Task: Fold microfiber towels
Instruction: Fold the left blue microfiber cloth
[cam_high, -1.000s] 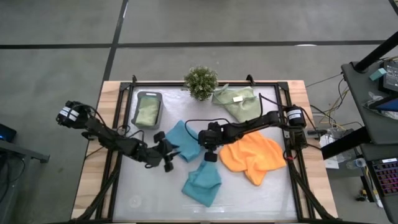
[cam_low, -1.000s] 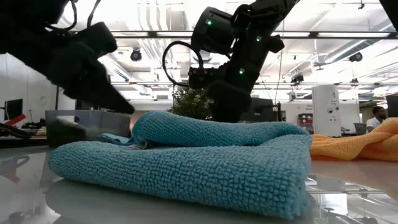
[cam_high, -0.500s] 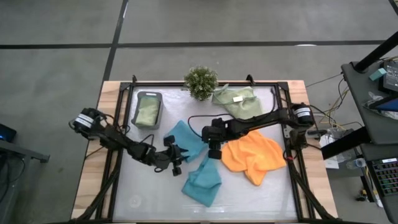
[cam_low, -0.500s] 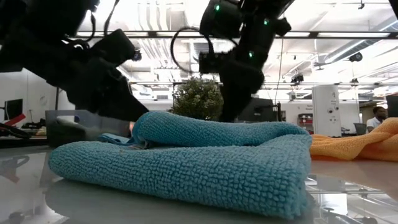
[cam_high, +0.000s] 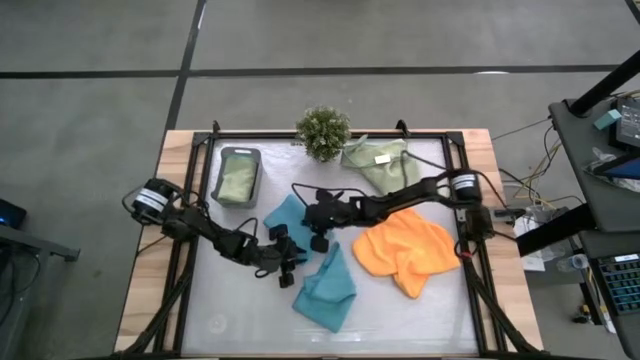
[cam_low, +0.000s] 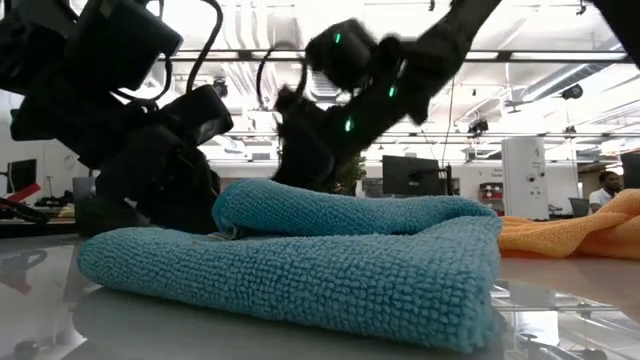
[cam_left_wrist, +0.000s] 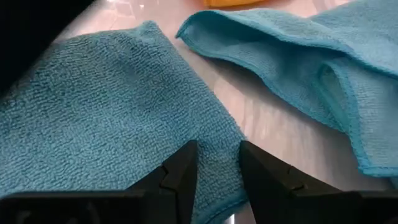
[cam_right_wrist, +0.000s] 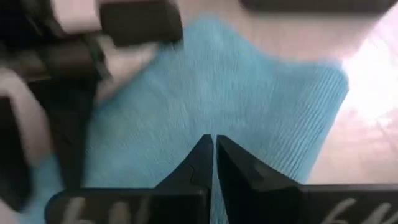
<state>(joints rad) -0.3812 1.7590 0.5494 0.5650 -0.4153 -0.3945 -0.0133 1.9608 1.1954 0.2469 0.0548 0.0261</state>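
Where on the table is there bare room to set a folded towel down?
Bare: the near-left corner of the table, beside the folded teal towel, and the strip between tray and plant. Crowded: the centre, where both grippers meet over the flat teal towel.

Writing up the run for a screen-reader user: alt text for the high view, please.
From above, the left pincer and right pincer meet over a flat teal towel mid-table. A second teal towel lies nearer the front, an orange towel to the right, and a green towel, plant and grey tray along the back.
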